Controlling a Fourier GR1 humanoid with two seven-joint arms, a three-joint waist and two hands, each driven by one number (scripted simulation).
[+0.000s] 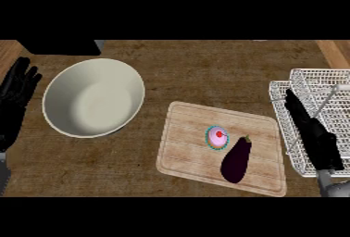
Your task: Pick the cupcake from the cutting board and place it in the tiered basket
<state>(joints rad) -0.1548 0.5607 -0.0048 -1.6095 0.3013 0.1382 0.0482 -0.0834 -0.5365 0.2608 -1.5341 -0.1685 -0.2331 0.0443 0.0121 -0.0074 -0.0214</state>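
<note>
Head view: you have yet to reach. The cupcake (pixel 217 137) sits on the cutting board (pixel 188 139), just beside the eggplant (pixel 236 159). Your right hand (pixel 320 141) hangs over the tiered basket (pixel 314 76), fingers straight and together, empty; your left hand (pixel 17 95) rests open at left. Next: reach across, curl round the cupcake only.

left hand (pixel 17 95): black | right hand (pixel 315 134): black | forearms: grey
</note>
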